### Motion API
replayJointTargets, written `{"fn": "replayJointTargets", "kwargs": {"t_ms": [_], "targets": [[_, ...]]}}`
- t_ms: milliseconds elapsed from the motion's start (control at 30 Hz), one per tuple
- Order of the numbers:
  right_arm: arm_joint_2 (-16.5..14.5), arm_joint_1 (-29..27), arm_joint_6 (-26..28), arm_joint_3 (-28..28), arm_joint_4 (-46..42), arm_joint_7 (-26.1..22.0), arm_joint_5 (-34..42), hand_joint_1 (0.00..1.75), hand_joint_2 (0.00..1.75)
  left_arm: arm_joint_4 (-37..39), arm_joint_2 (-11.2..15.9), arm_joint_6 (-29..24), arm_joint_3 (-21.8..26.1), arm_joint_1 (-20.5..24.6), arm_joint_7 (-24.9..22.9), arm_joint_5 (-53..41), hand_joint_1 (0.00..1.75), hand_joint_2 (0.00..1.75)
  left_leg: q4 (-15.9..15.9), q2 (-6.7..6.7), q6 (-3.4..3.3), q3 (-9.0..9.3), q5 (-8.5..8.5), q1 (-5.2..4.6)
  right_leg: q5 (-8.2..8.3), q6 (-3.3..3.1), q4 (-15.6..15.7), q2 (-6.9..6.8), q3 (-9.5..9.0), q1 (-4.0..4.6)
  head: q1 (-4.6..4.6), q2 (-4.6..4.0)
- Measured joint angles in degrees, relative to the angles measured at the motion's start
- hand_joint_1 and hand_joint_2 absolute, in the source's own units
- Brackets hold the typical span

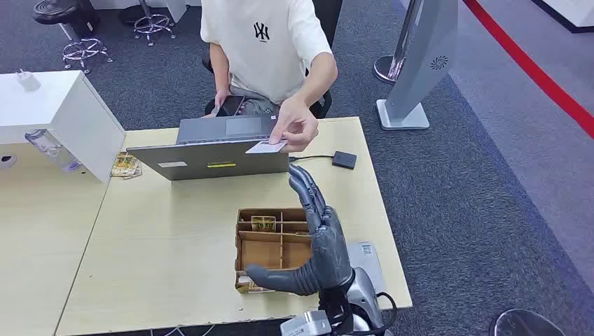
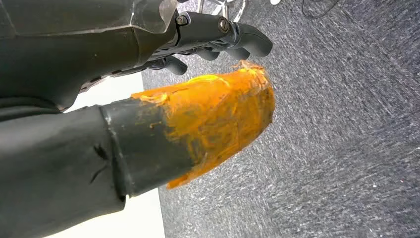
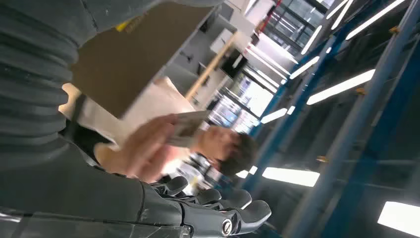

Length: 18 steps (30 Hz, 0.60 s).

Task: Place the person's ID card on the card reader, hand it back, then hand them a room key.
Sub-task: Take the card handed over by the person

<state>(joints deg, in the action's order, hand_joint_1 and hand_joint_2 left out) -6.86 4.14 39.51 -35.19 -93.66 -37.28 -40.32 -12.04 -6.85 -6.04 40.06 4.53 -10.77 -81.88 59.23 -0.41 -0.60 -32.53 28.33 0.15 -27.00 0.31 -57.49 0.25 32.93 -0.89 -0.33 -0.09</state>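
A seated person holds a white ID card [image 1: 266, 147] over the laptop's lid, pinched in one hand [image 1: 298, 126]. My right hand [image 1: 319, 234] is raised just below it, fingers stretched up toward the card and thumb out to the side, holding nothing and a short gap from the card. The right wrist view shows the card [image 3: 185, 126] in the person's fingers beyond my fingers [image 3: 218, 215]. A small black square device [image 1: 344, 159] with a cable lies to the right of the laptop. My left hand [image 2: 218, 74] hangs over the carpet, its orange-taped thumb [image 2: 218, 114] apart from the fingers, nothing in it.
An open grey laptop [image 1: 210, 150] stands between me and the person. Under my right hand sits a wooden compartment box [image 1: 270, 245] with a patterned card [image 1: 263, 222] in it. A grey device [image 1: 365, 255] lies beside the box. A white cabinet [image 1: 63, 115] stands at the left.
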Motion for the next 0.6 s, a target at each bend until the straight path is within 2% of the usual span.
{"fn": "replayJointTargets", "kwargs": {"t_ms": [133, 267, 433, 533, 600], "targets": [[-3.1, -1.5, 0.1, 3.4, -1.9, -2.2, -8.7, 0.00, 1.75, 0.0, 0.0, 0.4, 0.0, 0.1, -0.2, -0.7, 0.00, 0.00, 0.0, 0.00, 0.00, 0.00, 0.00, 0.02, 0.00, 0.00, 0.0, 0.00, 0.01, 0.02, -0.01, 0.00], [-5.9, -2.3, 0.2, 7.6, -3.8, -2.4, -16.8, 0.00, 1.75, 0.0, -0.1, 1.0, 0.0, 0.4, -0.4, -1.5, 0.00, 0.00, 0.0, 0.00, 0.02, 0.00, -0.02, 0.03, 0.01, -0.01, 0.0, 0.00, -0.01, 0.02, 0.01, 0.00], [-7.4, -2.8, 0.2, 13.7, -4.0, -2.4, -30.2, 0.00, 1.75, 0.0, 0.0, 1.7, 0.0, 1.0, -0.6, -2.7, 0.00, 0.00, 0.0, -0.02, 0.00, 0.00, -0.05, 0.02, 0.03, -0.02, 0.0, -0.03, -0.07, 0.01, 0.03, 0.00], [-7.7, -2.5, 0.2, 16.9, -2.7, -0.2, -35.8, 0.00, 1.75, 0.0, 0.0, 2.0, 0.0, 1.2, -0.6, -3.1, 0.00, 0.00, 0.0, -0.02, 0.00, 0.00, -0.05, 0.01, 0.03, -0.02, 0.0, -0.03, -0.07, 0.00, 0.03, 0.00], [-7.7, -1.5, 0.2, 18.0, -1.7, 3.5, -38.7, 0.00, 1.75, 0.0, 0.0, 2.1, 0.0, 1.3, -0.6, -3.4, 0.00, 0.00, 0.0, -0.02, 0.00, 0.01, -0.05, 0.01, 0.03, -0.02, 0.0, -0.02, -0.07, 0.01, 0.03, 0.00]]}}
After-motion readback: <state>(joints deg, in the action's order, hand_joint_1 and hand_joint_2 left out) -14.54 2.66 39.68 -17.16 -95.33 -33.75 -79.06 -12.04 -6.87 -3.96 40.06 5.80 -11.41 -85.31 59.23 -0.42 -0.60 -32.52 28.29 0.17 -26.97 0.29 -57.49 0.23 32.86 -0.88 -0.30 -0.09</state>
